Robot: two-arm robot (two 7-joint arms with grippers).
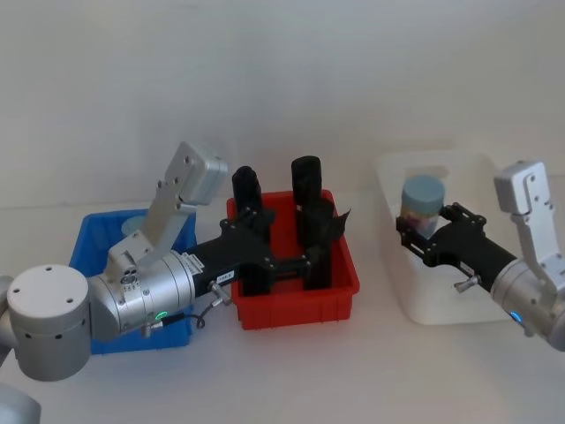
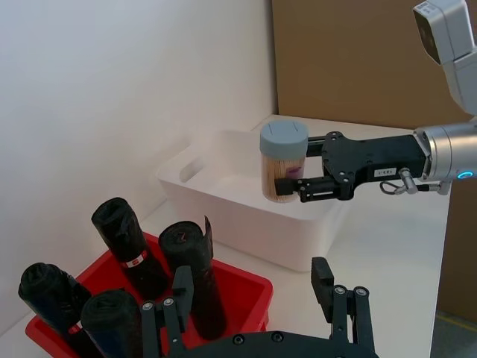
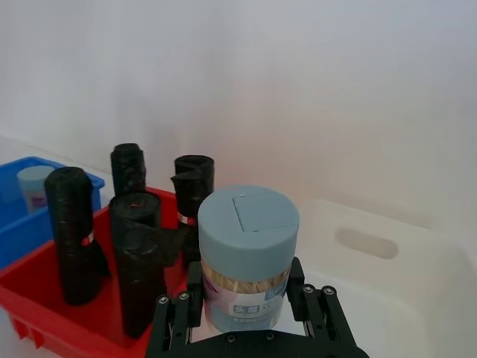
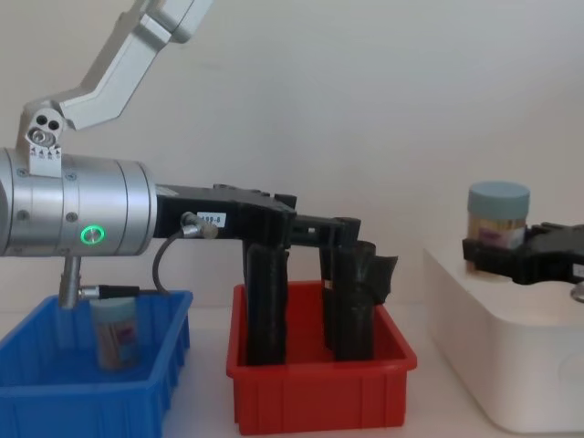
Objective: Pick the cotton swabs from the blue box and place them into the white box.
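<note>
Looking from the head, your right tool [image 1: 417,234] clamps a cotton swabs jar [image 1: 422,200] above the white box [image 1: 425,302]. Left wrist: your left tool [image 2: 250,292] seems open over the red bin [image 2: 104,274]. Chest: a second jar [image 4: 116,334] stands in the blue box [image 4: 55,403].

Red bin [image 1: 296,305] sits on a white table [image 1: 291,375]. Four black rolls [image 1: 306,181] stand upright inside the bin, two at its back, two at its front. Plain white wall [image 1: 265,88] behind the bin. Brown board [image 2: 350,60] well beyond the bin.
</note>
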